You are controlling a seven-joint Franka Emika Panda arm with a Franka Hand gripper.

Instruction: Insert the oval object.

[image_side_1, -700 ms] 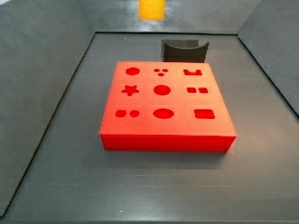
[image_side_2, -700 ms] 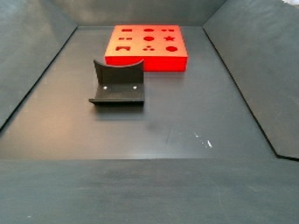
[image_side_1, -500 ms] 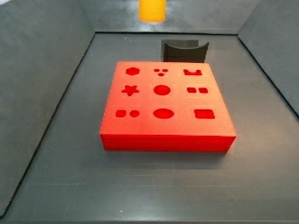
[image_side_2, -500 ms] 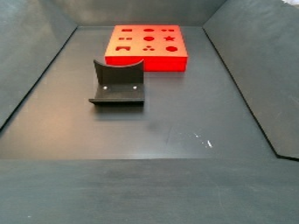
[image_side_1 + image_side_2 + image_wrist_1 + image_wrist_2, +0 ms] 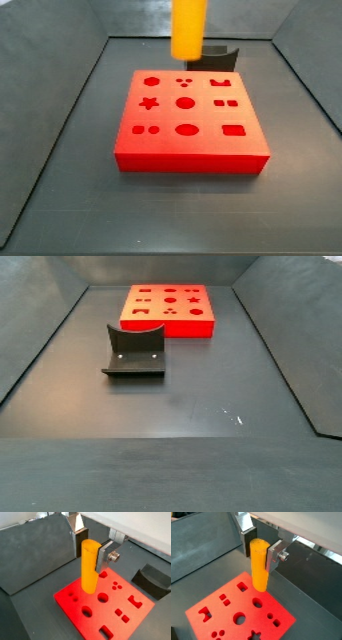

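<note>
My gripper (image 5: 92,549) is shut on the oval object (image 5: 90,567), a long yellow-orange peg held upright by its upper part between the silver fingers. Both wrist views show the gripper (image 5: 262,547) and the peg (image 5: 259,564), its lower end hanging above the red block (image 5: 80,619) near that block's edge. In a side view the peg (image 5: 189,30) hangs from the top of the frame over the far edge of the red block (image 5: 187,150), and the gripper itself is out of frame. The block's oval hole (image 5: 187,129) lies in its near row.
The dark grey curved holder (image 5: 219,57) stands behind the red block, partly hidden by the peg, and also shows in a side view (image 5: 135,351) and a wrist view (image 5: 152,579). The red block (image 5: 167,308) sits on a dark floor between sloping grey walls (image 5: 60,120).
In the side view the peg has come down: only its tip showed at the top edge before, and now about twice as much hangs in view. Block and holder have not moved.
</note>
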